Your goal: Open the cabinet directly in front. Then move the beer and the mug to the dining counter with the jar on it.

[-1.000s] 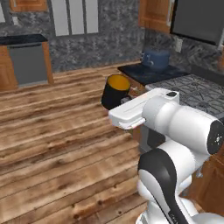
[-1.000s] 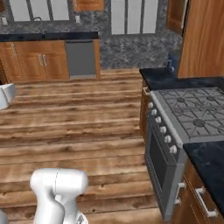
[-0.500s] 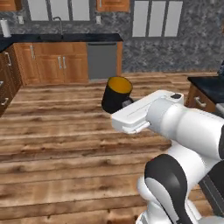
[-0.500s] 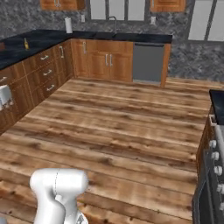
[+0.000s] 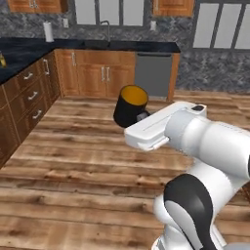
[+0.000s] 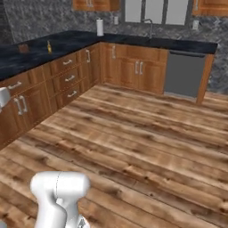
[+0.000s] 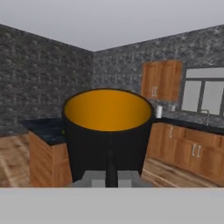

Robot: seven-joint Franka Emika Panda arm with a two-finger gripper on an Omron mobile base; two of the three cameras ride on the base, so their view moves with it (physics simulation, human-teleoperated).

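Gripper: I see my gripper (image 7: 109,173) at the bottom centre of the hand view, its dark fingers pressed close together on the handle of the mug, so it is clamped on the mug. In the left base view the fingers are hidden behind the white hand, so I go by the hand view.
Mug: the black mug (image 5: 130,106) with its yellow-orange inside sits just above centre in the left base view, held in the air over the wooden floor at the end of my arm, tilted so I look into its mouth. In the hand view the mug (image 7: 107,131) stands in the middle of the frame, rim up, right above the fingers.
Arm: my white arm (image 5: 205,146) rises from the lower right of the left base view and reaches toward the centre.
Floor: wooden plank floor (image 6: 147,133) spreads across the middle of the right base view.
Counter: a black-topped counter (image 6: 40,49) over brown drawers with silver handles runs along the upper left of the right base view; I see a small bottle-like thing on it, too small to name.
Paper roll: a white roll (image 6: 99,27) stands at the upper centre-left of the right base view, on the back counter.
Dishwasher: a grey panel (image 5: 153,75) sits among the wooden doors in the upper middle of the left base view.
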